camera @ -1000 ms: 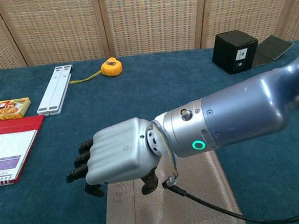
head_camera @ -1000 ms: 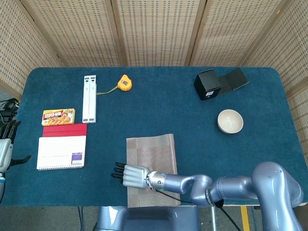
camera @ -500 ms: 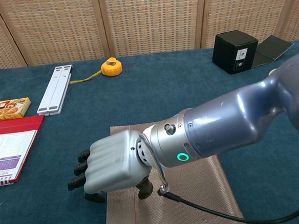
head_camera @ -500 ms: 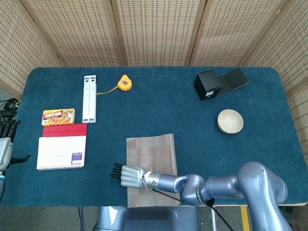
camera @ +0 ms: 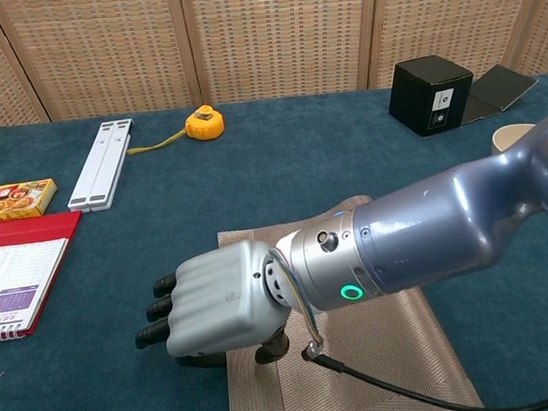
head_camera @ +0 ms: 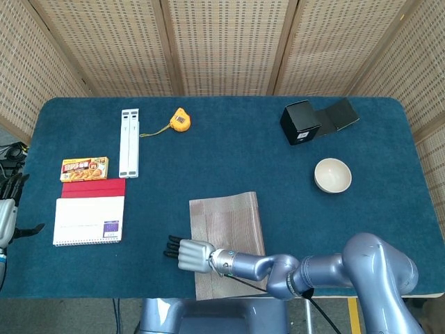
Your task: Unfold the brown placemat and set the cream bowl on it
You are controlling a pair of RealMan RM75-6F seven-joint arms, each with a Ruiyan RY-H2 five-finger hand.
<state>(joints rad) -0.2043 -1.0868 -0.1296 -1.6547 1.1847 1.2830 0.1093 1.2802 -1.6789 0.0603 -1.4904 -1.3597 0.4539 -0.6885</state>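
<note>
The brown placemat lies folded near the table's front edge, slightly skewed. My right hand is at its left edge, palm down. The thumb is down on the mat and the curled fingers reach past the edge over the blue cloth, pinching that edge. The cream bowl stands upright to the right, well away from the mat. My left hand hangs off the table's far left side, empty, with its fingers apart.
A black box with its lid stands at the back right. A yellow tape measure and a white folding stand lie at the back left. A curry box and a red-topped notebook sit on the left.
The placemat has slid a little to the right and turned slightly along with my right hand. The left hand and the bowl have not moved.
</note>
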